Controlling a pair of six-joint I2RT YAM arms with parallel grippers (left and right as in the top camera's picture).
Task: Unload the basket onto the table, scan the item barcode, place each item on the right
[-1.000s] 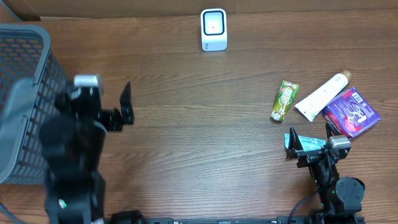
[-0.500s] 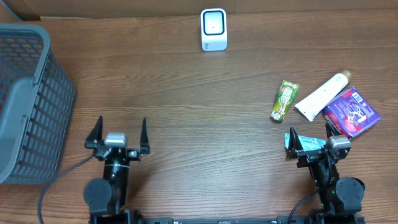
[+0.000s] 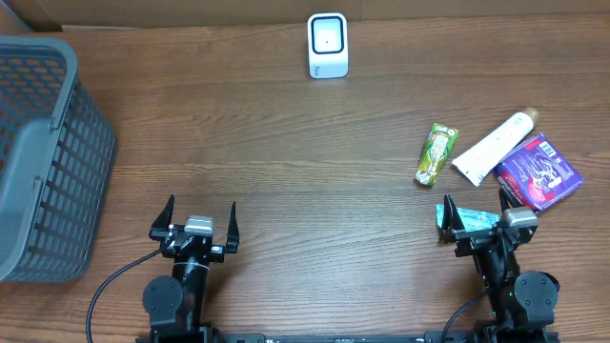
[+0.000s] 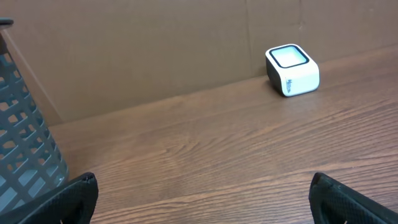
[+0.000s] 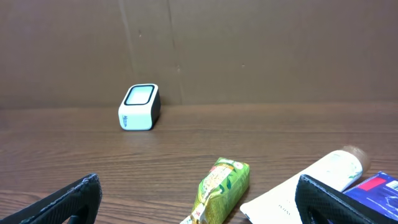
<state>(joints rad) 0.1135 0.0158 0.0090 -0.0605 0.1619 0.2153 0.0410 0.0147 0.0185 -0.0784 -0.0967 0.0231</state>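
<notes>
Left gripper moved from basket back to near edge; jaws wide, empty. Scanner far centre. Green pouch, tube, purple pack at right, probably unscanned. Right gripper wide, empty, nearby; likely next pick.

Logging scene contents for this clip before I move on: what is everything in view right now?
table: one, brown wood, under everything
basket: one, grey, left edge
scanner: one, white, far centre
green packet: one, green, right side
tube: one, white, lying flat right of the green packet
purple pack: one, purple, far right beside the tube
teal packet: one, teal, at the right gripper, partly hidden
left gripper: one, black, near edge left of centre, open, empty
right gripper: one, black, near edge right, open
</notes>
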